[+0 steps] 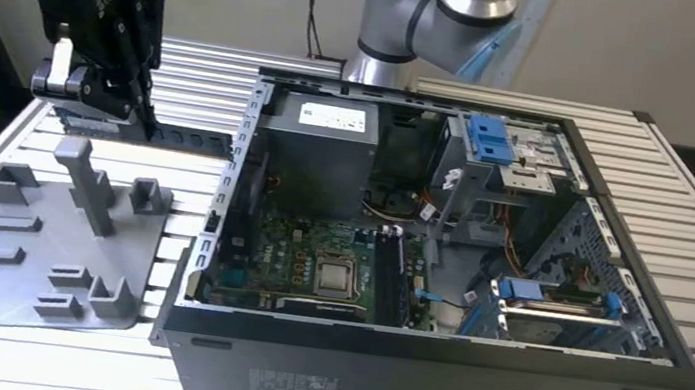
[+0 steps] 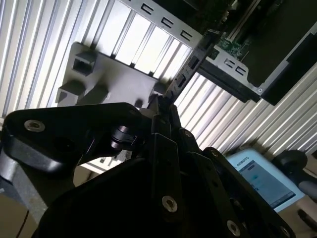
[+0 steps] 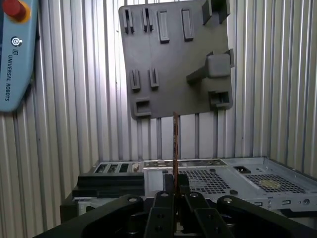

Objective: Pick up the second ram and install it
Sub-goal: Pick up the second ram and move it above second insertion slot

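Note:
In the exterior view my gripper (image 1: 139,119) hangs at the left, above the slatted table and behind the grey holder plate (image 1: 38,250). It is shut on the second ram (image 1: 181,136), a thin dark board lying level beside the open computer case (image 1: 432,373). In both wrist views the ram shows edge-on as a dark narrow strip (image 3: 176,144) (image 2: 187,67) sticking out from between the shut fingers (image 3: 164,201). The motherboard (image 1: 313,251) lies inside the case, with its memory slots (image 1: 393,280) toward the exterior view's right of the processor socket.
The holder plate (image 3: 173,54) carries upright posts and slots. The case's raised side wall (image 1: 247,141) stands between the gripper and the motherboard. Blue drive-cage clips (image 1: 490,138) sit deeper in the case. A teach pendant (image 3: 15,54) hangs at the table's edge.

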Robot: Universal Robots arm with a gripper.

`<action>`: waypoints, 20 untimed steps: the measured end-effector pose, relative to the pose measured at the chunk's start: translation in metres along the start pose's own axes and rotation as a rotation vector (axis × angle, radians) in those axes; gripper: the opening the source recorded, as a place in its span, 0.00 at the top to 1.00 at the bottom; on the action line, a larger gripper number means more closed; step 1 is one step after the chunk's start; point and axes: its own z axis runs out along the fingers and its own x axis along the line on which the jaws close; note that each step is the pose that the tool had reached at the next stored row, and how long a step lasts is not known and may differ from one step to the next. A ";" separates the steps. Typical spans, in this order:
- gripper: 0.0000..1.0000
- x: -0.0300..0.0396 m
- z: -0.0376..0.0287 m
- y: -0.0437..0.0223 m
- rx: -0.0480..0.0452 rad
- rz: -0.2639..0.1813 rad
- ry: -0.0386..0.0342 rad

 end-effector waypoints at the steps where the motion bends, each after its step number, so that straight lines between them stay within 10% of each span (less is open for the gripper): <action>1: 0.85 -0.0001 0.0001 -0.0030 -0.0001 0.000 0.0000; 20: 0.85 -0.0029 0.0017 -0.0779 -0.0027 0.000 0.0001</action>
